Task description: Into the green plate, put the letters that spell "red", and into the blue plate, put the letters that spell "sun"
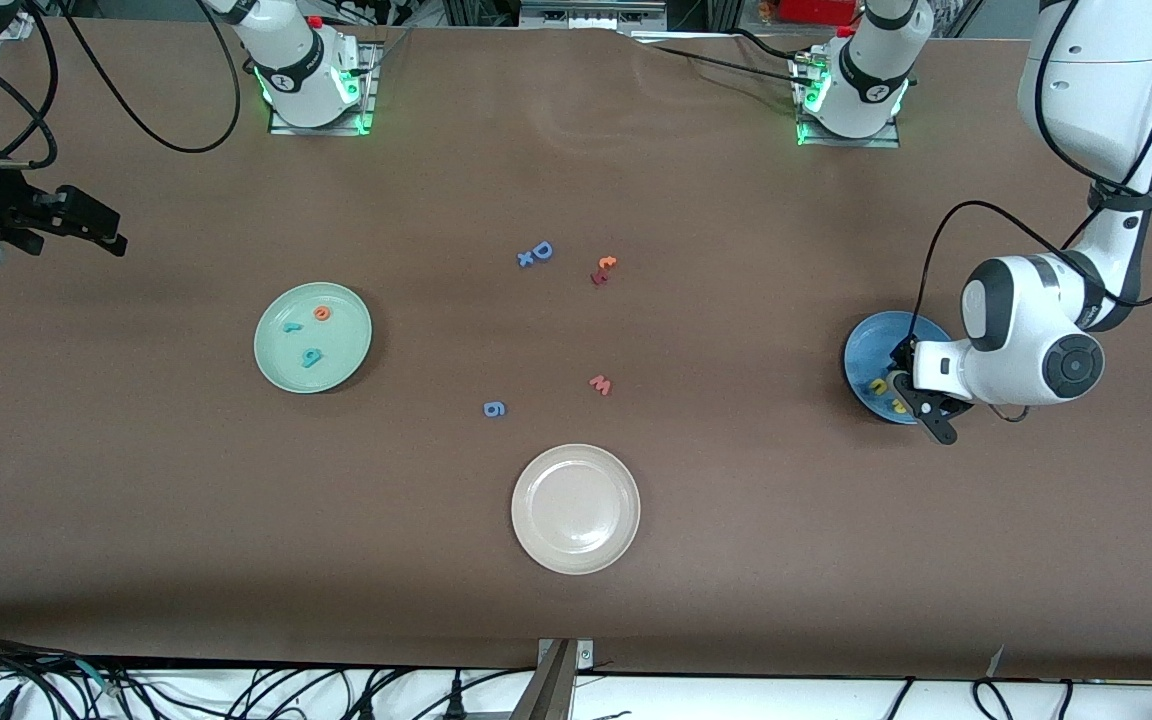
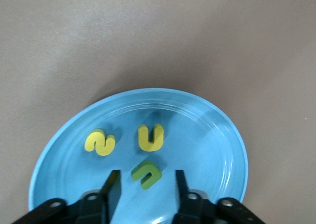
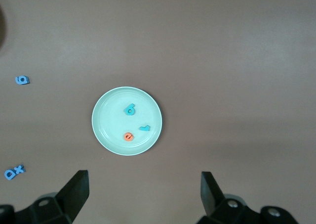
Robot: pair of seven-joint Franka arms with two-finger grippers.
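Yellow toy "s" (image 2: pixel 100 142), yellow "u" (image 2: pixel 151 137) and green "n" shape (image 2: pixel 146 173) lie in round blue plate (image 2: pixel 217 150), middle right of front view. Left gripper (image 2: pixel 145 187) low over plate, fingers spread either side of green letter, not touching. Orange "e" (image 1: pixel 322 313), teal "r" (image 1: pixel 290 326), teal "d" (image 1: pixel 311 356) in mint-green plate (image 1: pixel 276 365), centre left. Right gripper (image 3: pixel 144 192) waits high above it, fingers wide apart, empty.

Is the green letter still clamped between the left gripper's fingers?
No, the green letter lies on the blue plate with gaps to both fingers.
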